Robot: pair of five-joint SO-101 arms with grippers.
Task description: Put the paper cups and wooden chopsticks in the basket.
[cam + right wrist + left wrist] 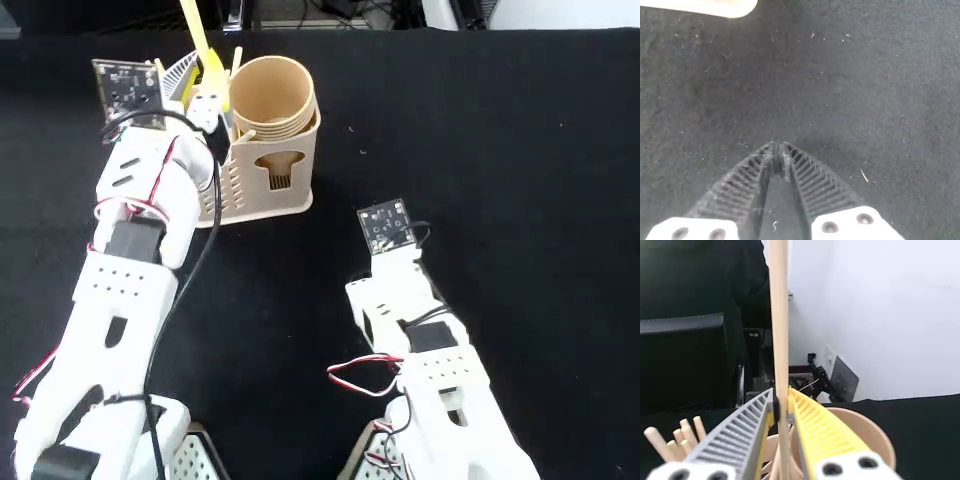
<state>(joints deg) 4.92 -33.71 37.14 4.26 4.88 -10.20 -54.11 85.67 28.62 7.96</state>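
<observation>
The beige basket (pixel 268 185) stands on the black table at the back left, with stacked paper cups (pixel 273 92) inside it. My left gripper (pixel 200 68) is above the basket's left part, beside the cups, shut on one wooden chopstick (pixel 779 315) that stands upright between its fingers (pixel 781 401). Several more chopsticks (pixel 681 437) stick up from the basket beside it, and the cup rim (pixel 867 429) lies just beyond the yellow finger. My right gripper (pixel 776 150) is shut on nothing, low over the bare cloth.
The right arm (pixel 400 300) rests mid-table, in front and to the right of the basket. A pale edge of the basket (pixel 715 6) lies ahead of the right gripper. Black cloth (pixel 500 150) covers the table to the right.
</observation>
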